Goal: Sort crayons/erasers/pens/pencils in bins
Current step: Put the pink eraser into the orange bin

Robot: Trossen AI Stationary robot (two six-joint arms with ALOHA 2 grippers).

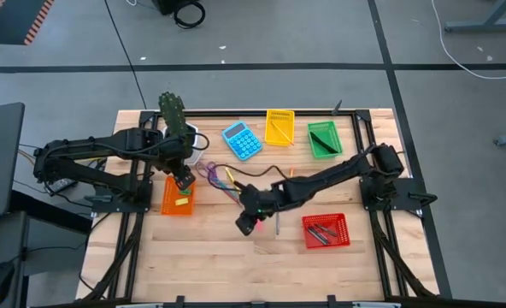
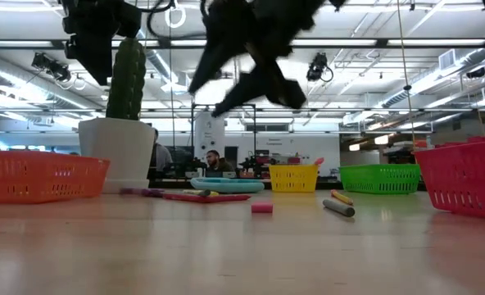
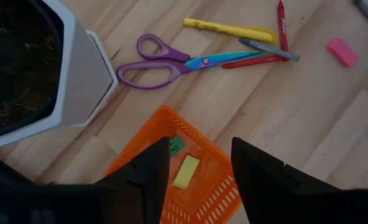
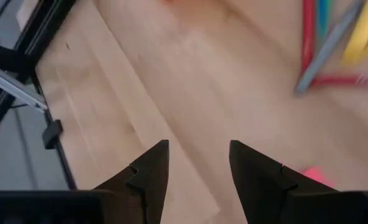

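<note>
The sorting looked partly done, as far as the bins showed. The red bin (image 1: 325, 231) held dark pens; the green bin (image 1: 324, 139) held something dark that could not be made out; the yellow bin (image 1: 279, 127) held thin pencils; the orange bin (image 1: 179, 196) held a green eraser (image 3: 175, 146) and a yellow eraser (image 3: 186, 171). Still loose on the table (image 1: 219, 257) lay a cluster beside the purple scissors (image 3: 165, 59): a yellow crayon (image 3: 230, 29), two red crayons (image 3: 281, 25) and a grey stick (image 3: 268, 48); a pink eraser (image 3: 342, 51) lay a little apart from them.

The left gripper (image 3: 199, 171) hovered over the orange bin, fingers apart and empty, so a drop there seemed finished; the right gripper (image 4: 198, 168) hung over bare wood mid-table, fingers apart, holding nothing, with the pink eraser near it and probably next.
</note>
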